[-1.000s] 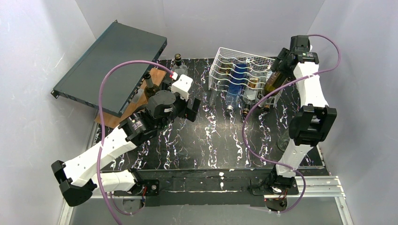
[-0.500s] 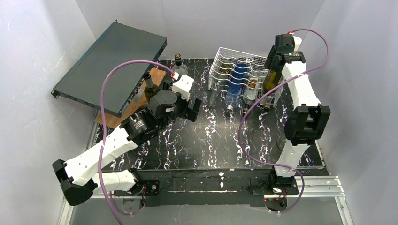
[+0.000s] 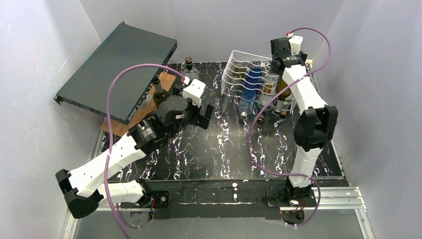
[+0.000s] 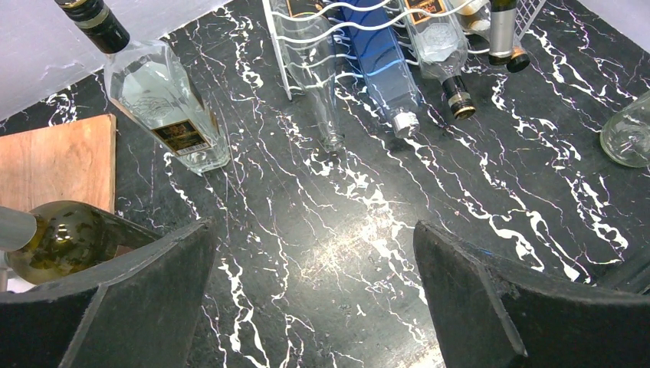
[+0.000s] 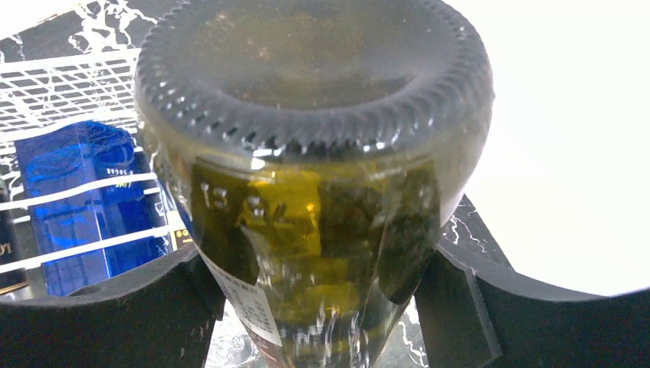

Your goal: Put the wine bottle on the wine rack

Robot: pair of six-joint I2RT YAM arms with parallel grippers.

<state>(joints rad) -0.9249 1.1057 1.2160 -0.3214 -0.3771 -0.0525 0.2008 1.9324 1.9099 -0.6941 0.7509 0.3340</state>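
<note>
Writing: the olive-green wine bottle (image 5: 314, 100) carries a paper label, seen only from its back through the glass, with dark marks that cannot be read. The square clear bottle (image 4: 165, 107) has a dark label with a gold edge, and the blue bottle (image 5: 84, 199) has fine white print. Both are too small to read.
Wine bottle: it is held over the right end of the wine rack (image 3: 249, 74), base up towards the wrist camera and body sloping down. Whether it touches the wires cannot be told.
Right gripper: the right gripper (image 5: 314, 303) is closed partway onto the bottle's body, with the black fingers (image 5: 460, 307) pressed against the glass on either side.
Left gripper: the left gripper (image 4: 314, 291) is spread wide with nothing between its fingers (image 4: 138, 299), and it hangs above the black marbled table (image 4: 345, 253).
Wine rack: white wavy wires, with several bottles lying in the cradles and their necks poking out of the near side.
Right wrist view alone: the stippled ring around the bottle's base, and the blue bottle under the wires just to its left.
Left wrist view alone: a green bottle (image 4: 61, 241) by the wooden board (image 4: 54, 161), and a piece of clear glass (image 4: 628, 130) at the right edge.
Top view alone: a dark-teal case (image 3: 117, 69) propped at a slant at the far left, well apart from the rack.
</note>
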